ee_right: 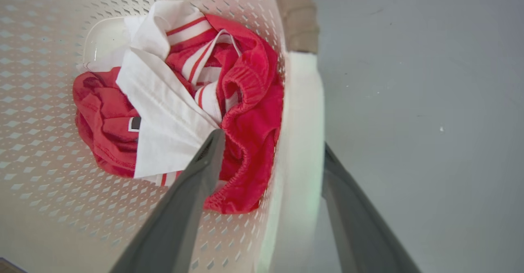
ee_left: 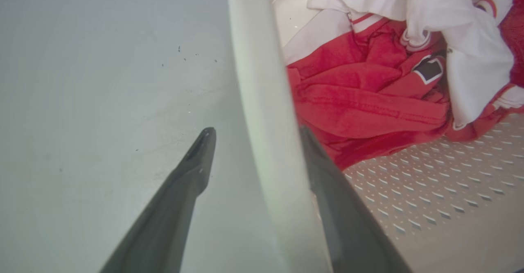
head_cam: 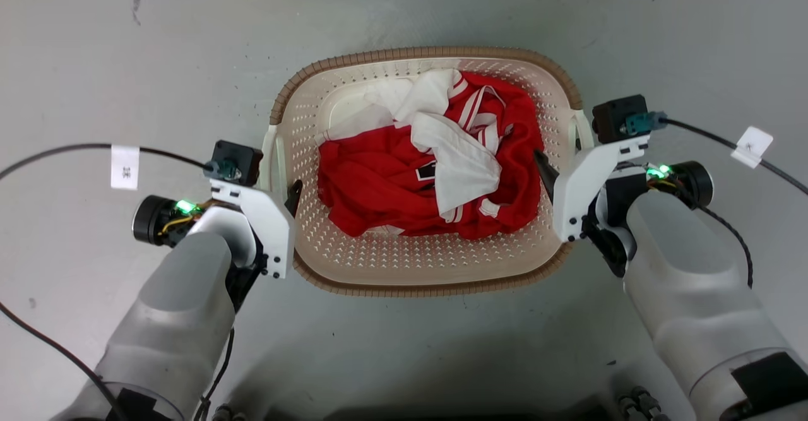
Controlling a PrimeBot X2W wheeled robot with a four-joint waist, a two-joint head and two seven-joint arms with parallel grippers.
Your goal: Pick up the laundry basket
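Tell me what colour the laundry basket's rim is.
Brown, with a woven look: the rim runs around the cream perforated laundry basket. The head view shows it best.

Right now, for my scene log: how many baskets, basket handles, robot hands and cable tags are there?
Laundry basket: 1
Handles: 2, left handle, right handle
Hands: 2, left hand, right hand
Cable tags: 2, left tag, right tag
Total: 7

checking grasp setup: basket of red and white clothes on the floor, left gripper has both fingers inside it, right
Not both. The left wrist view shows the left gripper straddling the white handle of the laundry basket: one finger inside, the other outside over the floor. Rest holds.
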